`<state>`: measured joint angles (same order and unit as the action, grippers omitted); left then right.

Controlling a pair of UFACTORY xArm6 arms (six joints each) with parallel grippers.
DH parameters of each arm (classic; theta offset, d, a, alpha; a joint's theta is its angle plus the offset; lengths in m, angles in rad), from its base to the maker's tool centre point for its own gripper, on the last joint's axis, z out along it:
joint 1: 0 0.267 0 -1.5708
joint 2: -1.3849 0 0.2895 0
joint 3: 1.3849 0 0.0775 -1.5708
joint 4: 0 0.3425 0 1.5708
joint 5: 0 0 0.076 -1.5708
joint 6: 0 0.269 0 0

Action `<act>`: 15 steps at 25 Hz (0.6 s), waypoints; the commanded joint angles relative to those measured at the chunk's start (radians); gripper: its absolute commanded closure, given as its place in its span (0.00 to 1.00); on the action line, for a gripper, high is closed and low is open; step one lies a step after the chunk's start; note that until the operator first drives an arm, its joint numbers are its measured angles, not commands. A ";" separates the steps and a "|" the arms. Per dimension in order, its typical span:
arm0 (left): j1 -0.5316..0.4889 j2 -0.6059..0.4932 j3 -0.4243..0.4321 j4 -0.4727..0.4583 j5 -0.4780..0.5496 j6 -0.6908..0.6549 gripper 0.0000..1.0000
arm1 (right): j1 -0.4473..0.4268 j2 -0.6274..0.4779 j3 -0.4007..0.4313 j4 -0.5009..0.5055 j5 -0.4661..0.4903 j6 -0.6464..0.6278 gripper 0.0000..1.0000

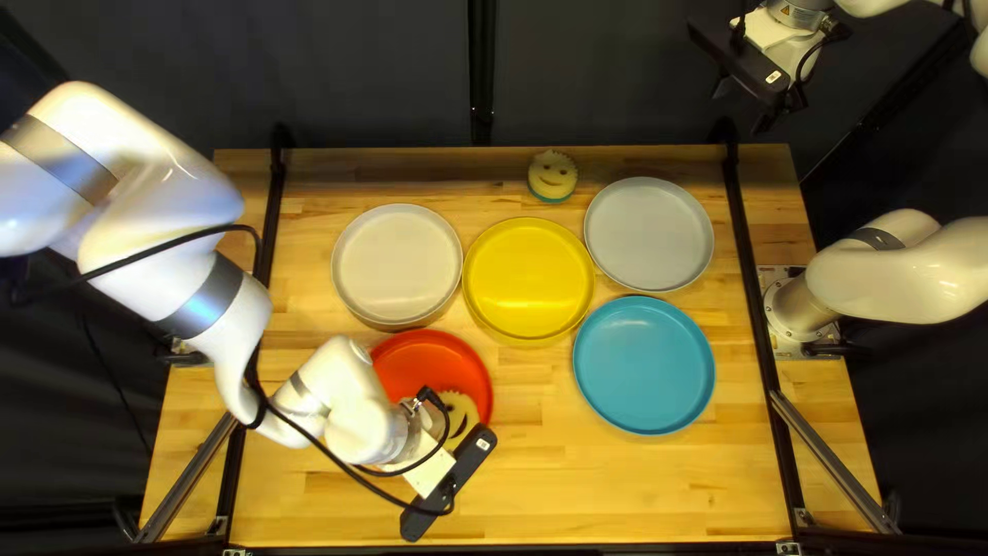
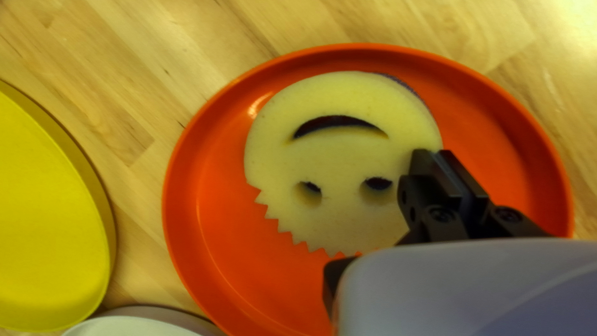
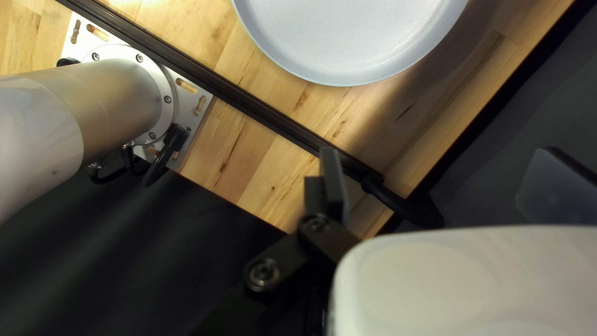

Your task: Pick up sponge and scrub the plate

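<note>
On the left gripper [image 1: 467,463], the jaws are pressed together, covering one edge of the smiling sponge [image 2: 336,155] in the red plate [image 2: 186,180]; contact is unclear. The right gripper [image 1: 741,106] gapes wide. The yellow plate [image 1: 528,278] and white plate [image 1: 397,264] sit near the red one. The left arm slants down, hiding part of it.

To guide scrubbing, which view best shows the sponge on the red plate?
The left wrist view: the sponge shows mouth and eyes, one side behind the left gripper. Top left view: partly hidden by the left arm. Right wrist view: none of it.
</note>
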<state>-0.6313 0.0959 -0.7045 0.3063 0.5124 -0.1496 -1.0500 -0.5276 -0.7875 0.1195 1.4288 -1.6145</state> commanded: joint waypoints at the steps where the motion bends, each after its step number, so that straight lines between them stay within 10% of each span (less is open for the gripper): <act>1: -0.031 -0.022 0.028 -0.016 0.012 -0.036 1.00 | 0.000 0.000 0.000 0.000 0.000 0.000 0.00; 15: 0.110 0.030 0.016 -0.004 -0.077 0.080 1.00 | 0.000 0.000 0.000 0.000 0.000 0.000 0.00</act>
<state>-0.5362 0.1262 -0.6941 0.3006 0.4485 -0.0856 -1.0500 -0.5276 -0.7875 0.1195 1.4288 -1.6145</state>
